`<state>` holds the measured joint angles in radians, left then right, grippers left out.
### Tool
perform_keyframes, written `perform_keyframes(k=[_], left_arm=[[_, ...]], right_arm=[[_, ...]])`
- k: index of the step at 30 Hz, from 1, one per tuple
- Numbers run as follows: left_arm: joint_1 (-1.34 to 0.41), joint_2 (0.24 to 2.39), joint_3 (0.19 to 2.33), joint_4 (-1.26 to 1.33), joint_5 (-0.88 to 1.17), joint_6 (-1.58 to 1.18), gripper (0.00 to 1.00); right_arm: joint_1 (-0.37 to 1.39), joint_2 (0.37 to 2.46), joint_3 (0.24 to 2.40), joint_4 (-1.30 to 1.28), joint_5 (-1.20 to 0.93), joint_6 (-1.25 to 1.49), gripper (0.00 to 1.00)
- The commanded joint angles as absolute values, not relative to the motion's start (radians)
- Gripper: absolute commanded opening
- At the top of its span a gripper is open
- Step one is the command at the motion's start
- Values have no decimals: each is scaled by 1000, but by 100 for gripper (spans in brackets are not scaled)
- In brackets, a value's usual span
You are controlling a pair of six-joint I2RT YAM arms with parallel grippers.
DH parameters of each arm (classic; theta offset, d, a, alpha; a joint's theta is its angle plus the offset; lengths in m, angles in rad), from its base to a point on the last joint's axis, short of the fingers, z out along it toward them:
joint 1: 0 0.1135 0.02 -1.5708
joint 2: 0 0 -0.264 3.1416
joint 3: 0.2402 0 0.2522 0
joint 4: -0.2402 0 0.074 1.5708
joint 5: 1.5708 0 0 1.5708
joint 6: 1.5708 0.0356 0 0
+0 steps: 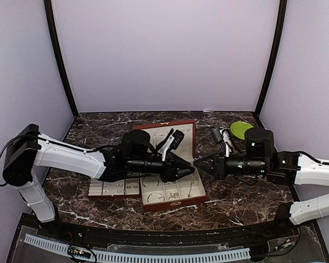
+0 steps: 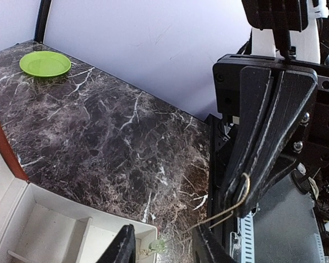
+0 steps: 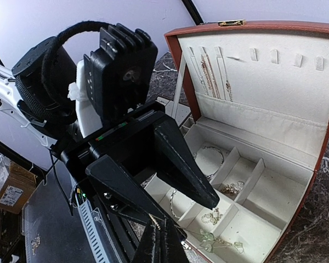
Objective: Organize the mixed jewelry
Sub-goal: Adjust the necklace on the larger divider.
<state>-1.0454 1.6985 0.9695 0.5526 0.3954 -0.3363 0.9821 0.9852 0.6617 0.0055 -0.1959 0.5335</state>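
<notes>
A dark marble tabletop (image 1: 236, 203), veined in white, sits inside plain lavender walls (image 1: 164, 55) framed by black corner posts (image 1: 60, 60). At its middle stands an open red-brown jewellery box (image 1: 175, 204) lined in cream. A cream-lined tray (image 1: 112, 189) lies just beside it on the left, and a round lime-green plate (image 1: 240, 129) sits well off at the back right.

From above, the left gripper (image 1: 191, 164) and right gripper (image 1: 199, 163) meet tip to tip over the box's right edge, though whatever runs between them is too fine to see there. The left wrist camera shows it: a fine metal chain (image 2: 219, 215), pale gold, pinched in the right gripper's fully closed jaws. It slants down between the left gripper's jaws, which stand partly apart and clamp nothing. A small pale-green bead (image 2: 160, 245) shows at its lower end.

The right wrist camera looks most closely into the box. Necklaces (image 3: 208, 68) are strung on the padded lid, and a thin bangle (image 3: 218, 151) and small tangled pieces (image 3: 230, 189) lie in square compartments.
</notes>
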Motion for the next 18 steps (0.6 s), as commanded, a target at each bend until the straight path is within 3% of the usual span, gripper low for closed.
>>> perform_keyframes(k=[1, 8, 18], left_arm=[[-1051, 1720, 1011, 614, 434, -357, 38], [-1052, 1738, 1021, 625, 430, -368, 31], [-1052, 1717, 992, 712, 444, -425, 0]], right_arm=[[986, 971, 687, 38, -210, 543, 0], [985, 961, 683, 41, -211, 548, 0], [984, 941, 650, 37, -165, 560, 0]])
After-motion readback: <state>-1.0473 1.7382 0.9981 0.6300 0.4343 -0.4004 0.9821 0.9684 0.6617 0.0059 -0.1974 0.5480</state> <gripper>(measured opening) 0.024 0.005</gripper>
